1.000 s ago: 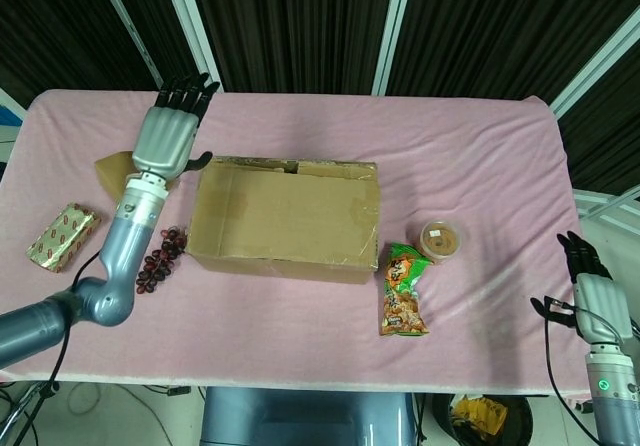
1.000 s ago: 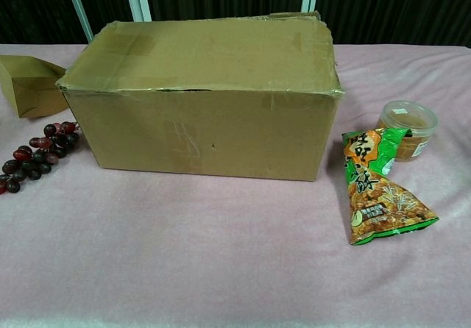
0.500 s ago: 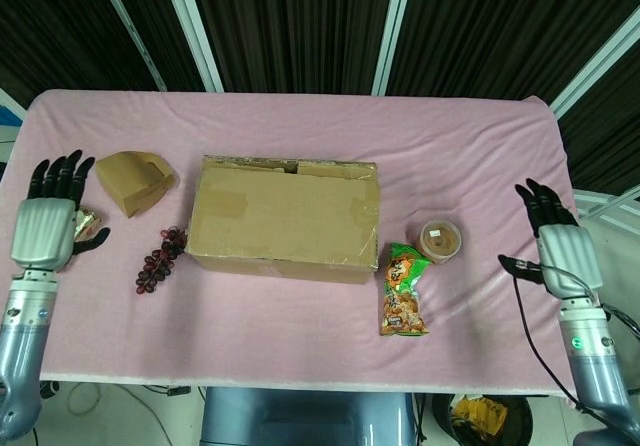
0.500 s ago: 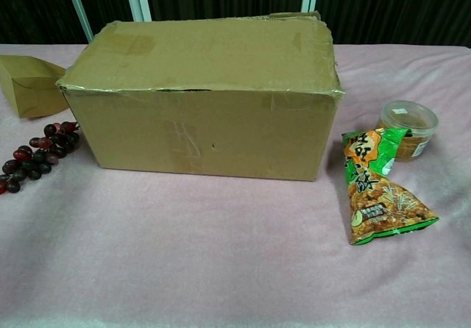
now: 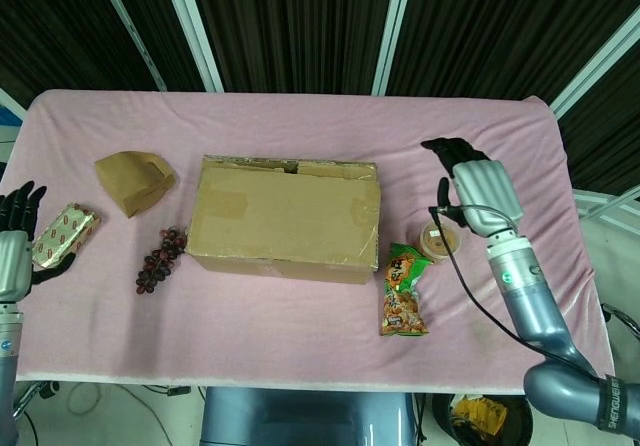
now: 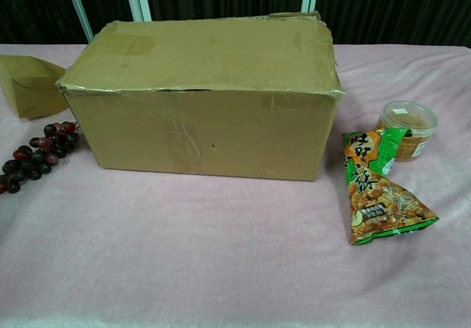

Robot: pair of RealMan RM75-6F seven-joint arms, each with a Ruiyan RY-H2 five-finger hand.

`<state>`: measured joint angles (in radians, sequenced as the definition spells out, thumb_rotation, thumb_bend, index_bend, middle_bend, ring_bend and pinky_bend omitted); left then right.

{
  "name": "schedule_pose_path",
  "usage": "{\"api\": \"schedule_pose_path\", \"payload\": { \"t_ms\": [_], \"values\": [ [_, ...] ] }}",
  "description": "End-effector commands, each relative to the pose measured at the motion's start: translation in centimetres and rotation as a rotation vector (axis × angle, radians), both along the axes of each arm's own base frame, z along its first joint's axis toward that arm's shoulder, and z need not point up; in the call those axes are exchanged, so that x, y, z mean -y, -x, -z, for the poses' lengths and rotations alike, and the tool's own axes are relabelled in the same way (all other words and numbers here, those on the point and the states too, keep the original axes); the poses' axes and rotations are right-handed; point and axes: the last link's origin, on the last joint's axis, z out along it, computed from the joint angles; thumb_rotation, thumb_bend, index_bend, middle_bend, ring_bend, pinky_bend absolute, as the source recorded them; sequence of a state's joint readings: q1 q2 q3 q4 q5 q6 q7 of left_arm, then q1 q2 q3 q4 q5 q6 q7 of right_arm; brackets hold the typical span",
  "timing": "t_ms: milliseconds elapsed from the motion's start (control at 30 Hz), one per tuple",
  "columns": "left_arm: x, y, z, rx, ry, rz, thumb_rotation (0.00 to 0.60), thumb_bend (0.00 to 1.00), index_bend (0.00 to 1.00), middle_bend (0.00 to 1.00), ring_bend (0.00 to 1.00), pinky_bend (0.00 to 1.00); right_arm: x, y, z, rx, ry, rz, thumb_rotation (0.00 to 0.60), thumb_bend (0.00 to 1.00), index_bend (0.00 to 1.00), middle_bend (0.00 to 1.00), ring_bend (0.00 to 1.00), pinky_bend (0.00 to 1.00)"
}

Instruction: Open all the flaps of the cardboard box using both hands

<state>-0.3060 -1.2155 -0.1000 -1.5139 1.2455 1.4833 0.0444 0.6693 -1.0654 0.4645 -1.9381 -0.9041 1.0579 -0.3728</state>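
Moved: right hand point(image 5: 480, 188) now above the tub point(image 5: 441, 241); left hand point(image 5: 14, 256) retreated to table edge.
Hands: both spread, empty.
Cardboard box point(image 5: 285, 216): flaps closed.

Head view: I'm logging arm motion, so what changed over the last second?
The left hand swung from beside the cardboard box out to the table's left edge. The right hand came in from the right edge towards the box, above the plastic tub. Neither holds anything. Box flaps, grapes and snack bag unchanged.
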Motion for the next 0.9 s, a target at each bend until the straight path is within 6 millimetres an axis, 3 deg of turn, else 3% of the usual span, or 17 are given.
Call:
{"api": "schedule_pose_path", "payload": {
  "t_ms": [33, 467, 900],
  "values": [
    [0.1, 0.1, 0.3, 0.013, 0.018, 0.000, 0.600, 0.14, 0.00, 0.00, 0.00, 0.00, 1.7, -2.8, 2.5, 0.005, -0.088, 0.012, 0.600, 0.86, 0.26, 0.22, 0.19, 0.33],
    [-0.1, 0.4, 0.3, 0.050, 0.032, -0.016, 0.600, 0.14, 0.00, 0.00, 0.00, 0.00, 4.7, -6.0, 9.4, 0.036, -0.193, 0.107, 0.600, 0.86, 0.29, 0.26, 0.23, 0.33],
    [-0.3, 0.7, 0.3, 0.057, 0.037, -0.027, 0.600, 0.14, 0.00, 0.00, 0.00, 0.00, 5.9, -6.4, 11.1, 0.066, -0.199, 0.144, 0.600, 0.86, 0.29, 0.31, 0.28, 0.35]
  ]
}}
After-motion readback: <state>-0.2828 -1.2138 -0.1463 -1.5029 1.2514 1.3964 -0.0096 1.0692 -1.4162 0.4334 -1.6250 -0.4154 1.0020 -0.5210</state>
